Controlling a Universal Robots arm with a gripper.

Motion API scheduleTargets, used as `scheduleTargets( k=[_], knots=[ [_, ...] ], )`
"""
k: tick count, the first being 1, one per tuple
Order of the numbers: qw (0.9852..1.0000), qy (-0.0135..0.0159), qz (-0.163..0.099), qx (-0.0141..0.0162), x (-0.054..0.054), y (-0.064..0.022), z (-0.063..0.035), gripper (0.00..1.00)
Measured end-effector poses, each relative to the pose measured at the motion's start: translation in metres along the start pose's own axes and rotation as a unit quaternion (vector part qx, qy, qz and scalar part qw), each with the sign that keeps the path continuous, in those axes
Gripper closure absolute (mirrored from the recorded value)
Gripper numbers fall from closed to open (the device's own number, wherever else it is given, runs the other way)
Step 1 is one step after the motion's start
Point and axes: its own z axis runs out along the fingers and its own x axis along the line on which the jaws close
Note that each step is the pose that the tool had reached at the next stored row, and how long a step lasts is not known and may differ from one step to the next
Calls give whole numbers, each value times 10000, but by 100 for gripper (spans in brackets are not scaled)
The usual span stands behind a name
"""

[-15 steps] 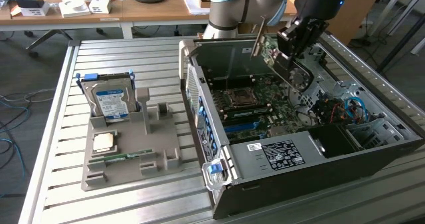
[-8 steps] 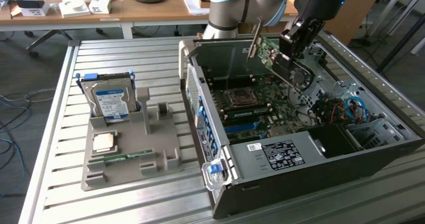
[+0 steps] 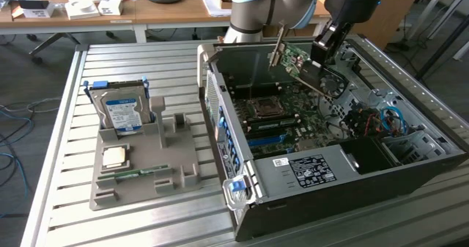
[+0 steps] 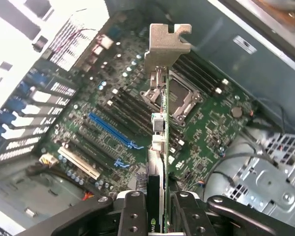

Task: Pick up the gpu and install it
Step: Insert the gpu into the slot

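Note:
I hold the gpu (image 3: 295, 59) in the air above the open computer case (image 3: 315, 170), over the back part of the motherboard (image 3: 282, 112). My gripper (image 3: 319, 56) is shut on the card's end, away from its pale metal bracket (image 3: 278, 45). In the wrist view the gpu (image 4: 161, 147) stands edge-on between my fingers (image 4: 133, 212), with its bracket (image 4: 167, 43) at the far end. My gripper (image 4: 157, 219) hangs clear of the motherboard (image 4: 206, 128). A blue expansion slot (image 4: 109, 130) and black slots lie on the board beside the card's line.
A grey holder tray (image 3: 176, 170) on the slatted metal table (image 3: 59, 148) carries a silver hard drive (image 3: 123, 112) and a small green memory stick (image 3: 135, 174). The case walls, cables (image 3: 381, 121) and a drive cage surround the board. A desk with clutter stands behind.

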Motion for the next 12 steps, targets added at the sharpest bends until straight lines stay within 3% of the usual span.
scheduleTargets(
  k=[6,12],
  knots=[
    [9985,32,-546,-12,0,0,4,74],
    [9940,65,-1088,-23,0,0,8,74]
  ],
)
